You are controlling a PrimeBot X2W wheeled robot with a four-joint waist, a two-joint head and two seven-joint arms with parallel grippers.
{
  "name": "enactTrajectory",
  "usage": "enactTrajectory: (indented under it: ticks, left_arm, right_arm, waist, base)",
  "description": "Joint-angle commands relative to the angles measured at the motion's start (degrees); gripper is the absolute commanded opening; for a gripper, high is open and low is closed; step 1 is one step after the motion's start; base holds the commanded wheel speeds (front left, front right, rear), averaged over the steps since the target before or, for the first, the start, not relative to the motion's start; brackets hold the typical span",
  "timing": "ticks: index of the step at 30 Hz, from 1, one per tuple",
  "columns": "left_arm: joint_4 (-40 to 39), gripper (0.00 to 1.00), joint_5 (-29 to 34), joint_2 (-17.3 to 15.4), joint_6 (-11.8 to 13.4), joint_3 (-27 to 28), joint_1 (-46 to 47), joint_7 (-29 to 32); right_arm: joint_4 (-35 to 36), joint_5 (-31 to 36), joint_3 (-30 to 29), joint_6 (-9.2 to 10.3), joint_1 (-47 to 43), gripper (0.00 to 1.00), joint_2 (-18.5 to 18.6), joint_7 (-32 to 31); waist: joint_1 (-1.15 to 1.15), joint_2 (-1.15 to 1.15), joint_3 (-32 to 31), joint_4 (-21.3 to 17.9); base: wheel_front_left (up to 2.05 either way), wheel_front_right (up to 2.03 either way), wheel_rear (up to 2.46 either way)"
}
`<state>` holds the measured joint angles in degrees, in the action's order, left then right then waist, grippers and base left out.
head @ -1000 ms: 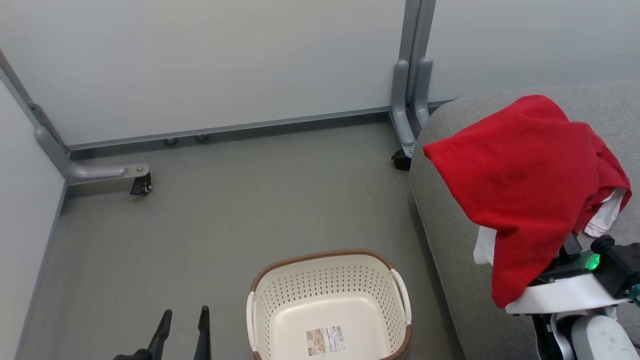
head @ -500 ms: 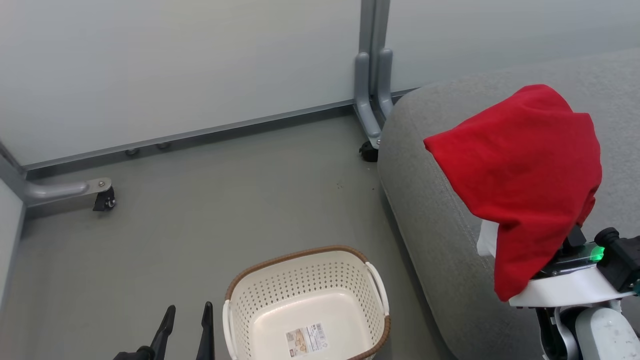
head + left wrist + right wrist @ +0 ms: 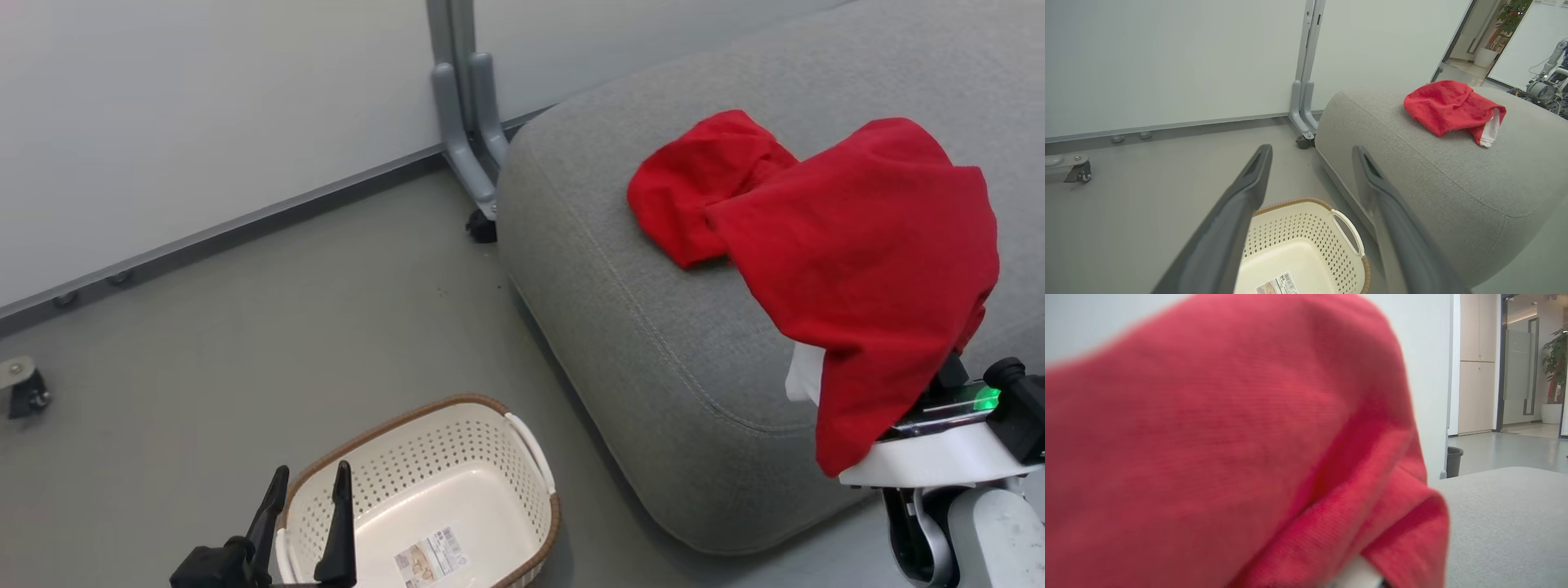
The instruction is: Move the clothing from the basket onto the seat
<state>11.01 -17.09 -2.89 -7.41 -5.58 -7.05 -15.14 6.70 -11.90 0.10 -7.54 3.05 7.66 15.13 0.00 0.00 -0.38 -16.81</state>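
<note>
Mostly done, by the look of it.

Head view: a small cream perforated plastic basket (image 3: 392, 420) with a brown woven rim sits on the grey floor (image 3: 245, 327), holding nothing but its paper label (image 3: 430, 559). One crumpled red fabric garment (image 3: 694, 196) lies on the large grey woven upholstered seat (image 3: 637, 343). A second red garment (image 3: 882, 245), white trim showing, drapes over the right arm's white wrist (image 3: 931, 472) at the seat's near side. Cloth covers the right gripper, which grips it. The left gripper (image 3: 306, 514) hangs by the basket, fingers spread, empty.

Left wrist view: basket bare, first garment resting on the seat.

Right wrist view: red cloth close and blurred, probably the draped piece.

Remaining: lay the second garment down.
</note>
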Motion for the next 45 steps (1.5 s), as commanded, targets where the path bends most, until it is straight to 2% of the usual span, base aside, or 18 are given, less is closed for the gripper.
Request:
enactTrajectory:
  ticks: [1,5,9,14,23,31,34,45]
  left_arm:
    - [-0.19,1.00,0.29,-0.14,-0.12,0.18,1.15,0.02]
    - [0.19,1.00,0.45,-0.34,-0.12,0.06,1.66,0.02]
    - [0.69,1.00,0.51,-1.19,-0.12,-1.94,3.31,0.02]
    - [1.53,1.00,-0.49,-2.10,-0.12,-4.20,5.44,0.02]
    - [1.91,1.00,-1.26,-2.86,-0.12,-4.66,6.88,0.02]
    - [0.40,1.00,-0.97,-2.20,-0.12,-1.89,4.85,0.02]
    - [-0.84,1.00,-0.33,-2.17,-0.12,-2.14,5.63,0.01]
    - [-5.93,1.00,1.36,-6.75,-0.12,-7.14,14.52,0.02]
  right_arm:
    - [0.20,-0.07,-0.05,0.10,0.94,0.00,-0.16,0.01]
    - [0.18,-0.08,-0.18,0.10,1.16,0.00,-0.42,0.01]
    - [1.16,-0.01,-2.20,0.10,0.57,0.00,-1.15,0.01]
    - [2.31,0.40,-4.07,0.10,-0.23,0.00,-2.25,0.01]
    - [2.35,0.73,-4.79,0.10,-0.12,0.00,-3.02,0.01]
    - [1.06,1.31,-2.55,0.10,2.73,0.00,-1.86,0.01]
    - [1.11,1.14,-2.82,0.10,5.05,0.00,-1.12,0.01]
    - [0.57,0.62,-8.35,0.10,22.21,0.00,2.54,0.01]
  waist:
    - [0.00,0.00,2.57,-6.00]
    - [0.00,0.00,3.39,-10.06]
    - [0.00,0.00,4.91,-11.34]
    - [0.00,0.00,6.05,-12.13]
    - [0.00,0.00,6.60,-12.46]
    - [0.00,0.00,6.82,-12.27]
    - [0.00,0.00,8.67,-11.03]
    - [0.00,0.00,22.64,-2.85]
  base:
    - [0.00,0.00,0.00]
    - [0.00,0.00,0.00]
    - [0.00,0.00,0.00]
    - [0.00,0.00,0.00]
    - [0.00,0.00,0.00]
    - [0.00,0.00,0.00]
    - [0.00,0.00,0.00]
    - [0.00,0.00,0.00]
